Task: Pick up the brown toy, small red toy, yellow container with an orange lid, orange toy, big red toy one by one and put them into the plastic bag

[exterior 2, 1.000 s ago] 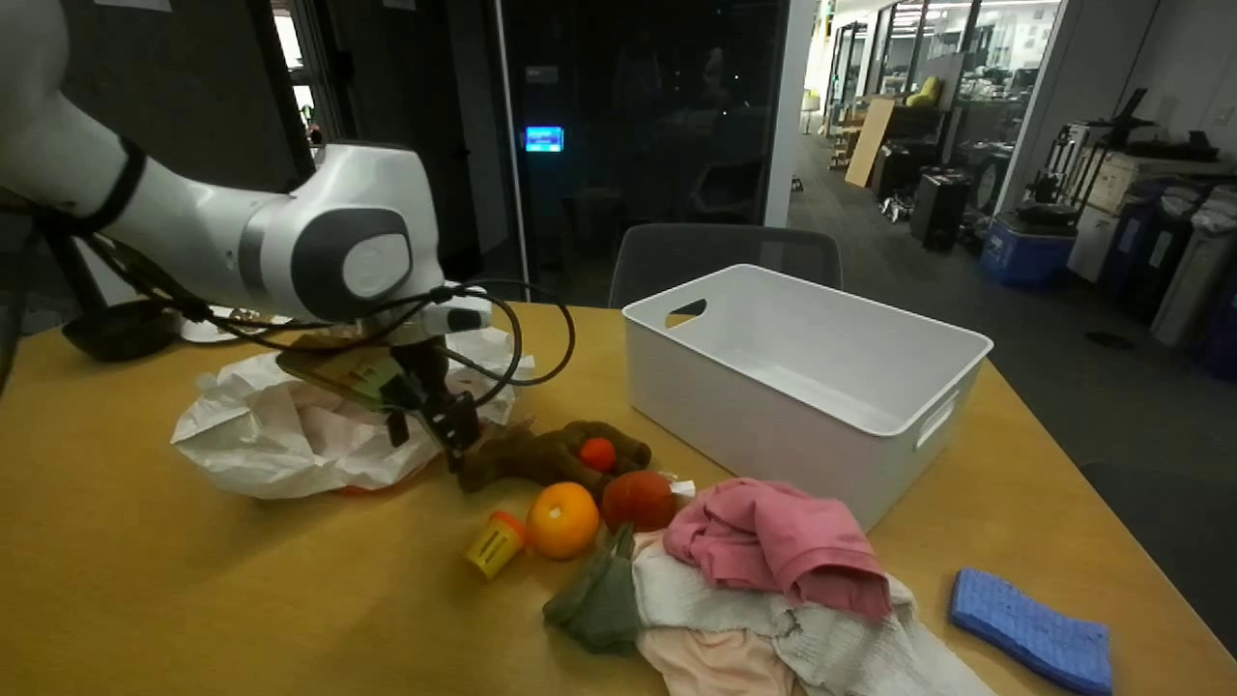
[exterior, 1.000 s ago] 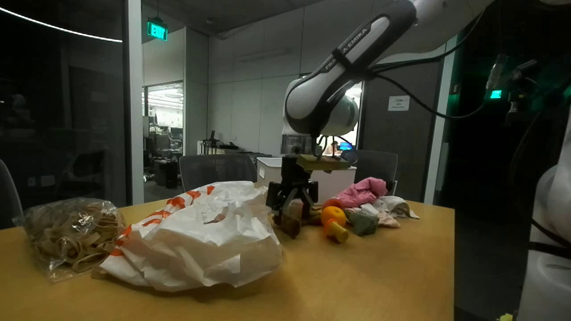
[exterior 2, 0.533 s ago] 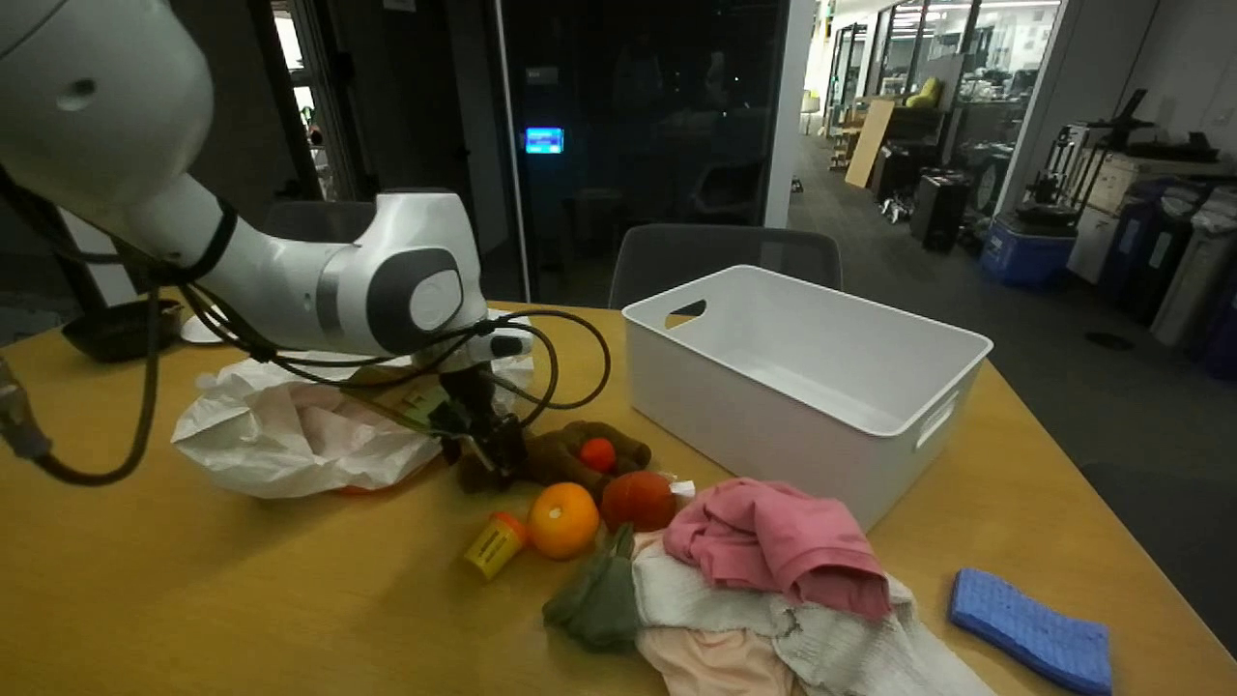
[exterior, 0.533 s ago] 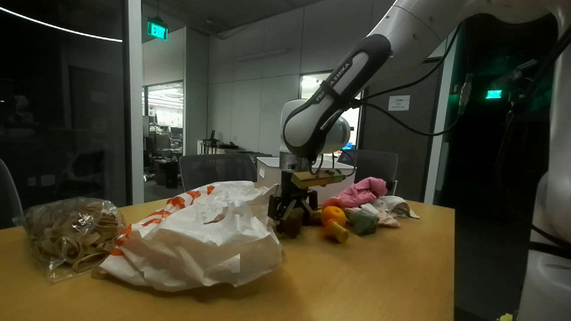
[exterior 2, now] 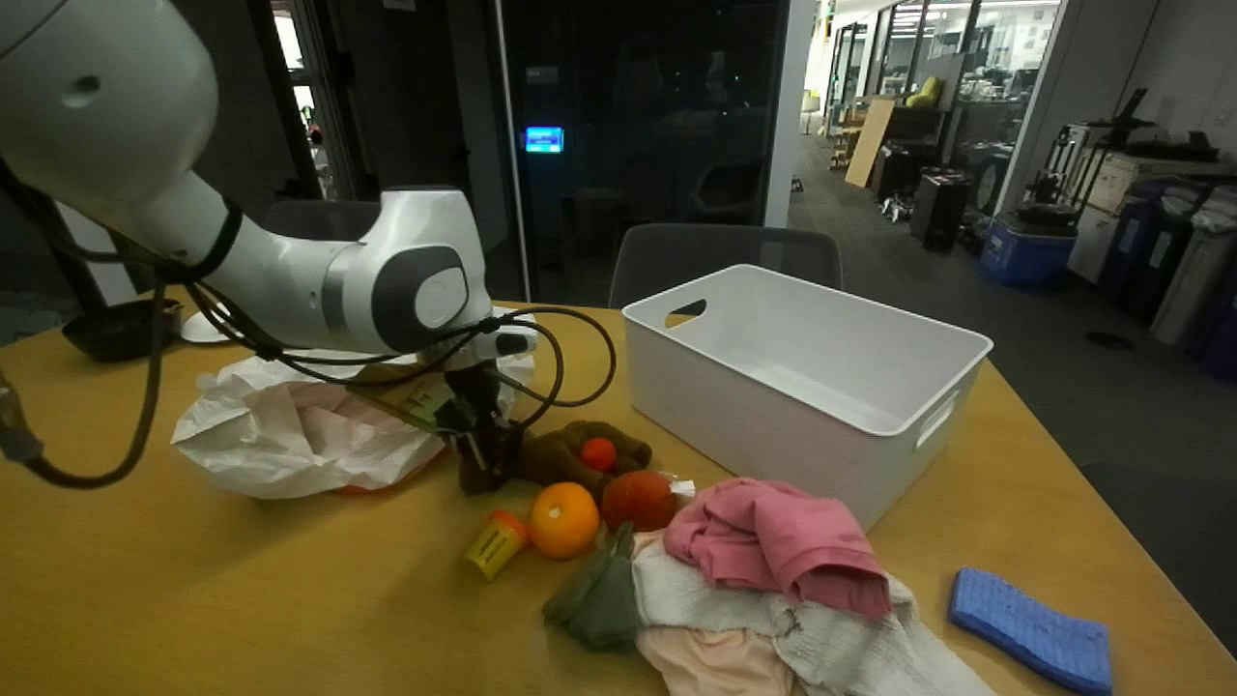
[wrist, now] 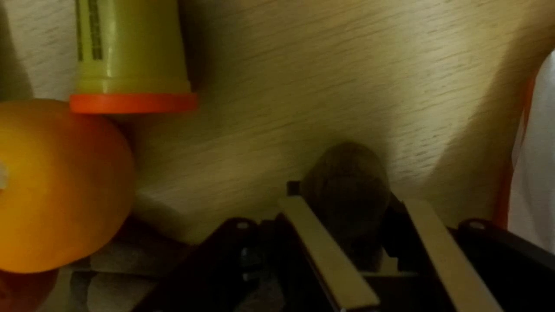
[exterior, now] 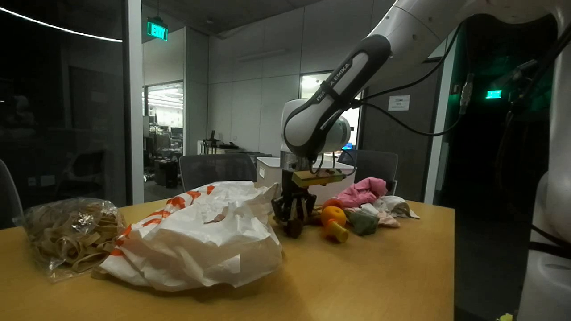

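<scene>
While the half-closed end effector (wrist: pixel 350 203) pinches the brown toy (exterior 2: pixel 556 457), picking seems underway, with lifting straight up next.

In both exterior views the arm (exterior: pixel 308 120) is rounded and white. At one o'clock in an exterior view, a dark panel (exterior: pixel 379 42) bears pale letters (exterior: pixel 342 71) ending in "EMIKA", crossed by a black strap (exterior: pixel 331 91); black cables (exterior: pixel 359 103) meet a grey plug (exterior: pixel 466 93) at two o'clock. Toward nine o'clock in an exterior view sit a grey band (exterior 2: pixel 333 290) and a dark patch (exterior 2: pixel 394 295) with a pale round cap (exterior 2: pixel 442 299). In the wrist view the black gripper (wrist: pixel 349 197) has pale strips (wrist: pixel 330 255) between four and five o'clock, round studs (wrist: pixel 243 225) at seven and four.
</scene>
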{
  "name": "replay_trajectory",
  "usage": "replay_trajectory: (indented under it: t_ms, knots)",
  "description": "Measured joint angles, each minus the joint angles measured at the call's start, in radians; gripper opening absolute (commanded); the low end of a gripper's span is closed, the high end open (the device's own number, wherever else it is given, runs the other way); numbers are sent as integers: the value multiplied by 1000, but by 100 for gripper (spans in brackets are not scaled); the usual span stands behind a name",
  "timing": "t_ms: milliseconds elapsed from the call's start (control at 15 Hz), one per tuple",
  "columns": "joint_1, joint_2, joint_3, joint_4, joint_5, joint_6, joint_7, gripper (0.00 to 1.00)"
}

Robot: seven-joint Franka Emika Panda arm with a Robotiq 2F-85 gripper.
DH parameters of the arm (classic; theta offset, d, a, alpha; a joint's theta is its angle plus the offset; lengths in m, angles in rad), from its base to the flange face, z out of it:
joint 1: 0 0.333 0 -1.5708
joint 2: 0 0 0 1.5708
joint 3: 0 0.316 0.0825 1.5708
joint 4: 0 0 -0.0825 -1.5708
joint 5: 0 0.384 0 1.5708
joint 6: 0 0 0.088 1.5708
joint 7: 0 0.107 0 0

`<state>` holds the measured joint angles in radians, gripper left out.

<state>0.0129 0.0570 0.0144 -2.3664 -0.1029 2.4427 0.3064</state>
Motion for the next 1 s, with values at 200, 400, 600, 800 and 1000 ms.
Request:
replay_trajectory:
  t_ms: [200, 400, 600, 800, 1000]
  knots:
    - [0, -1, 0, 0, 0, -3, 0, 8]
    - [-1, -23, -3, 2, 15, -60, 0, 9]
    - [-3, -113, -6, 2, 13, -187, 20, 11]
    - [-3, -255, -2, -4, 8, -321, 39, 11]
    - [2, -402, 18, -20, 11, -386, 13, 11]
